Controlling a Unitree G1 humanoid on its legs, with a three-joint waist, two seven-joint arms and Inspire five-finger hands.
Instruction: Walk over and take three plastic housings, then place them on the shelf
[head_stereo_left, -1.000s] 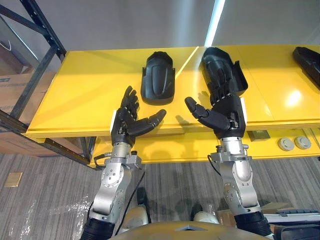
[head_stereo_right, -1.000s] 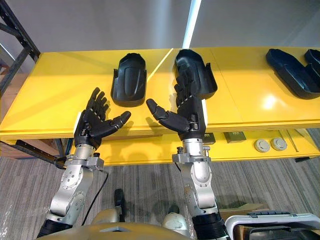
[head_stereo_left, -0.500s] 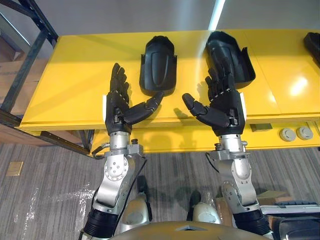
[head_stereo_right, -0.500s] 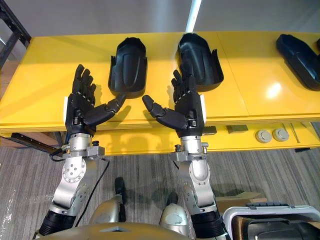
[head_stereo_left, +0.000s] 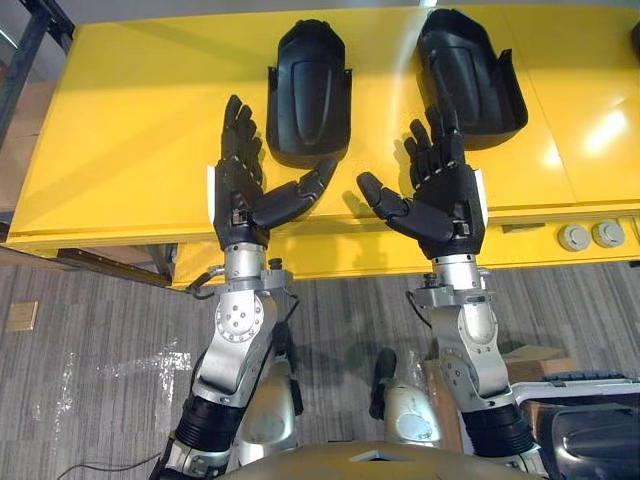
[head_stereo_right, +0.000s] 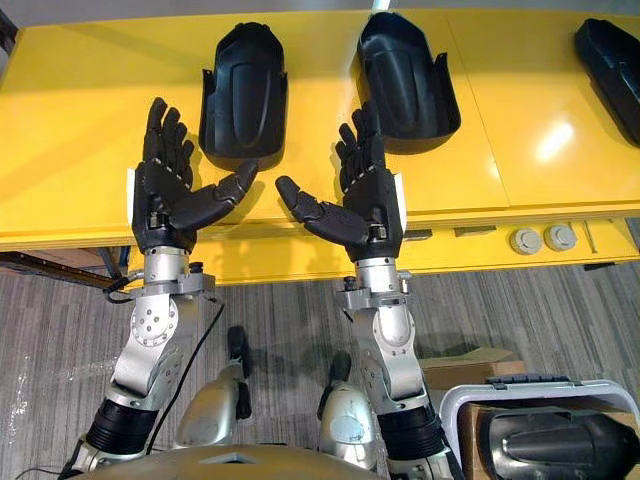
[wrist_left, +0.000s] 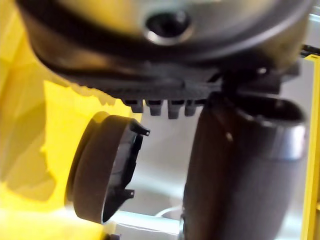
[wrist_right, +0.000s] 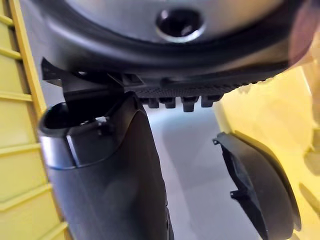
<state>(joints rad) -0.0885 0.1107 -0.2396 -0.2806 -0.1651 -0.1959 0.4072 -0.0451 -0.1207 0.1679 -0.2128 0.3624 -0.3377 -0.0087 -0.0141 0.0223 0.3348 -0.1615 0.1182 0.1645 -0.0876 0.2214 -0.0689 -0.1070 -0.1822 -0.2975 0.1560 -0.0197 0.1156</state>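
Both empty. The left robot hand (head_stereo_left: 245, 195) is open, fingers straight, thumb pointing toward the middle, palm turned inward. The right robot hand (head_stereo_left: 440, 195) mirrors it, also open, nothing in it. I have both hovering over the near edge of the yellow desk (head_stereo_left: 130, 130).

All the targets are on the desk. The left housing (head_stereo_left: 308, 90) lies just beyond the left robot hand's thumb, roughly between the two hands and further back. The right housing (head_stereo_left: 470, 65) lies just past the right robot hand's fingertips; they overlap it in view, and I can't tell whether they touch. A third housing (head_stereo_right: 612, 50) sits well apart at the desk's right end, cut off by the frame edge.

They are black moulded plastic shells, elongated, with a rounded nose at the far end, a wider squared end toward me and small tabs on the side walls. The left one shows a raised centre panel. The right one looks deeper, more like a scoop with taller walls.

My read on handling is that they are light, fairly stiff and thin-walled, so they may flex if squeezed hard. The smooth surface is probably slippery. I'd pinch across the side walls near the wide end, thumb on one wall and fingers on the other. The rounded nose offers little to hold.
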